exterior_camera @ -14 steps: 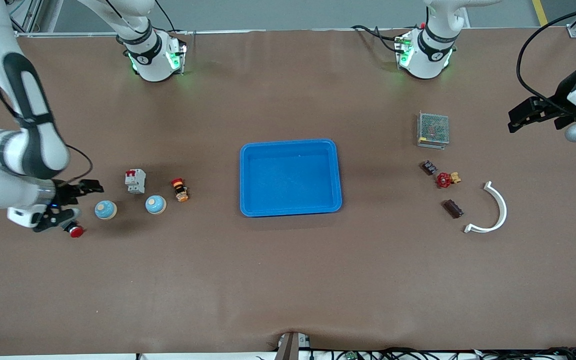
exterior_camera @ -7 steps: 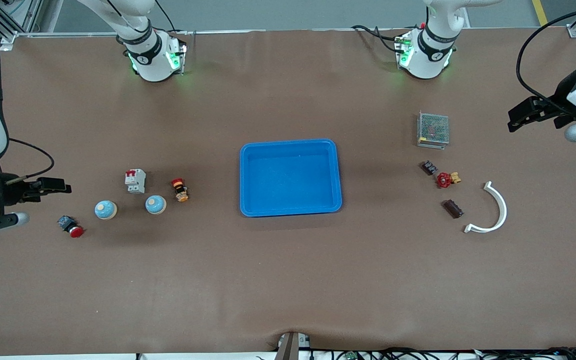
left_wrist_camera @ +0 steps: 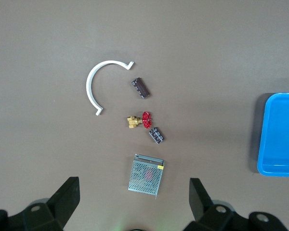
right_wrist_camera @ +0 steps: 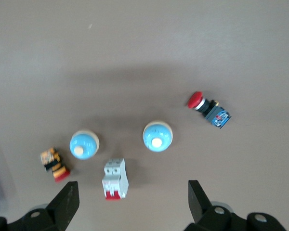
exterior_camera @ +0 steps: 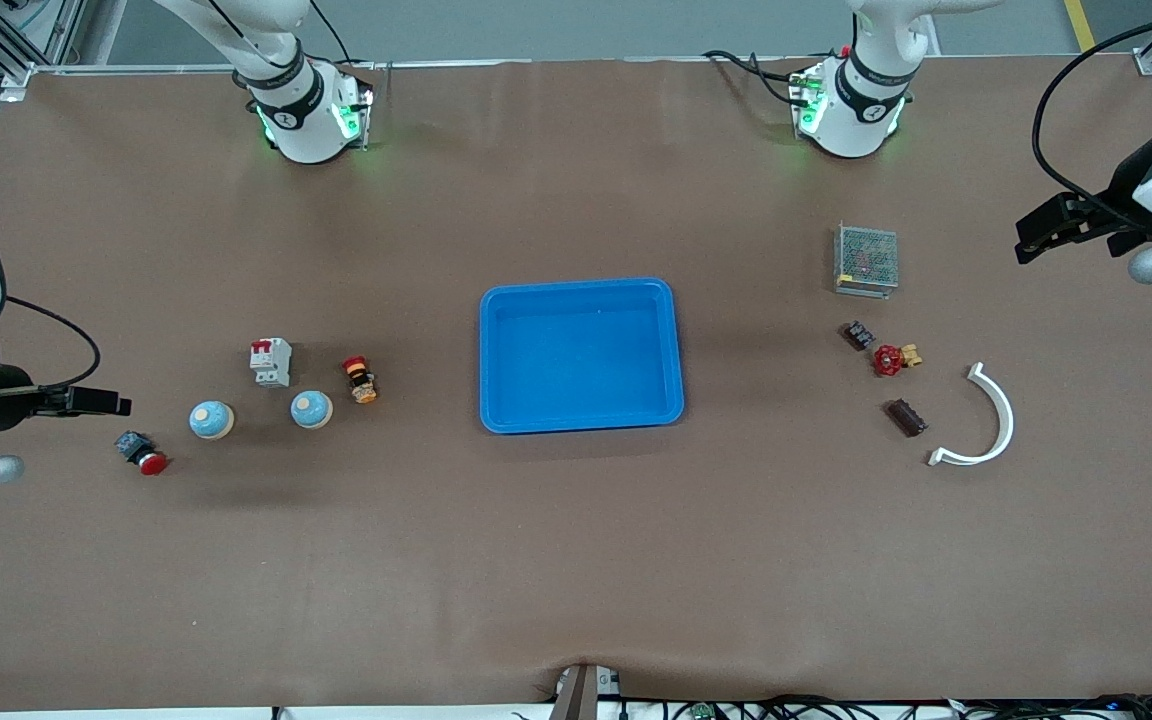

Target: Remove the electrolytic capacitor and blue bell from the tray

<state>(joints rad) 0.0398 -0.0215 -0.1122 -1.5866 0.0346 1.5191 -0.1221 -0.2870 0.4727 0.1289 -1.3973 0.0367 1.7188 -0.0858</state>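
Two blue dome bells lie toward the right arm's end of the table, one [exterior_camera: 211, 419] beside the other [exterior_camera: 311, 409]; both show in the right wrist view [right_wrist_camera: 157, 136] [right_wrist_camera: 84, 144]. Two dark ribbed capacitors [exterior_camera: 905, 417] [exterior_camera: 858, 335] lie toward the left arm's end and show in the left wrist view [left_wrist_camera: 140, 88] [left_wrist_camera: 156, 135]. The blue tray [exterior_camera: 581, 287] stands empty at mid-table. My right gripper [exterior_camera: 46, 435] [right_wrist_camera: 132, 202] is open and empty, up in the air beside the bells. My left gripper [exterior_camera: 1086, 250] [left_wrist_camera: 133, 202] is open and empty, high over the table's end.
A red push button [exterior_camera: 143, 455], a white breaker [exterior_camera: 271, 361] and an orange-black button [exterior_camera: 360, 380] lie around the bells. A metal mesh box [exterior_camera: 866, 258], a red valve [exterior_camera: 889, 359] and a white curved piece [exterior_camera: 991, 420] lie around the capacitors.
My right gripper has drawn away from the red push button toward the right arm's end of the table, leaving the button lying free. The left arm has not moved.
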